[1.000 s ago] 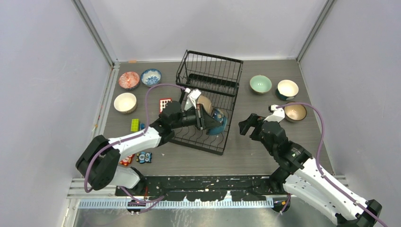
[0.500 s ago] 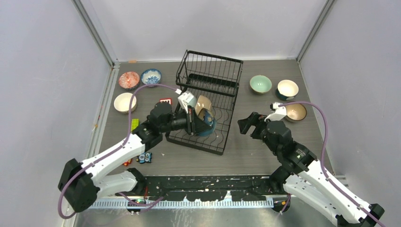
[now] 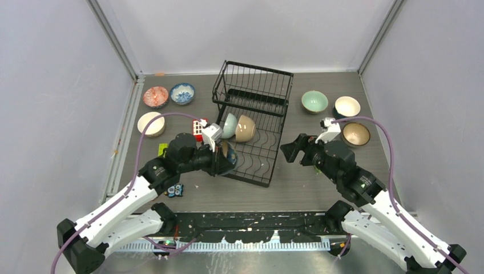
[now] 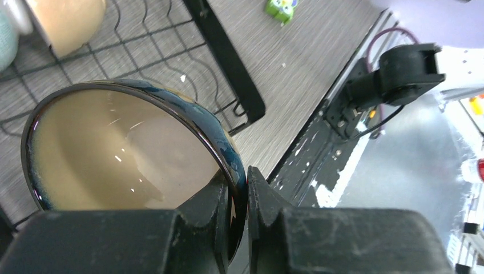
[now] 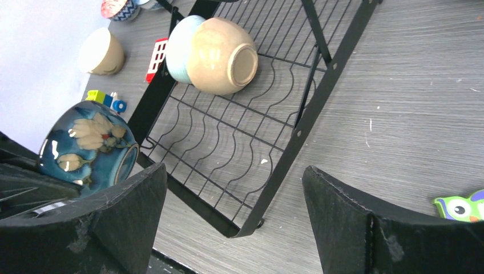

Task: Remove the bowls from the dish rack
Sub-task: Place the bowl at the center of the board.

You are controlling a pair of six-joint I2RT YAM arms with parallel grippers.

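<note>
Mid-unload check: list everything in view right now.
dish rack: one, black, centre.
racked bowls: two, pale blue bowl, tan bowl, lying in rack.
dark blue bowl: one, cream inside, at rack's near-left corner.
left bowls: three, red patterned bowl, blue-and-white bowl, cream bowl.
right bowls: three, pale green bowl, white bowl, brown bowl.
toys: five, red block, green block, blue toy, blue owl left; green owl right.
left gripper: shut on dark blue bowl's rim.
right gripper: open, empty, right of rack.

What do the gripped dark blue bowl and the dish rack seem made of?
The dark blue bowl looks like glazed ceramic: glossy highlights on its cream inside. The dish rack seems black-coated metal wire: thin, rigid, matte rods.
</note>
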